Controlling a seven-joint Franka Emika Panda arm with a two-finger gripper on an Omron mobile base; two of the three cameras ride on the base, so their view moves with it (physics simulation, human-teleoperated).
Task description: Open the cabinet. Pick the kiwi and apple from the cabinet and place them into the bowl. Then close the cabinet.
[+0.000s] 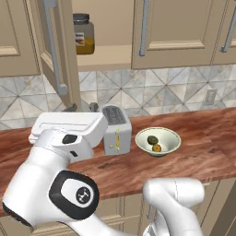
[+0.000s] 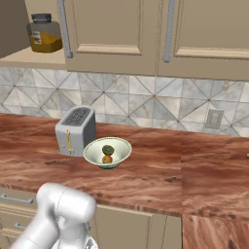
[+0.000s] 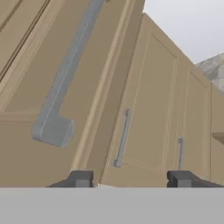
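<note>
In the hand view the gripper (image 3: 130, 178) has its two dark fingertips (image 3: 80, 178) standing apart with nothing between them, holding nothing. They straddle the free edge of the open cabinet door (image 3: 65, 87), whose long silver bar handle (image 3: 65, 83) runs just above the left tip; whether a tip touches the door cannot be told.

The cabinet (image 1: 110, 32) stands open on its left side, with the right door shut. On its shelf sits a dark-lidded jar (image 1: 83, 34) of orange contents; its label is too small to read.

Below the cabinet, on the wooden counter (image 1: 203, 147), the bowl (image 1: 157, 141) sits just beside the silver toaster (image 1: 115, 129). The kiwi (image 1: 152, 139) and the apple (image 1: 157, 148) lie inside the bowl, touching.
</note>
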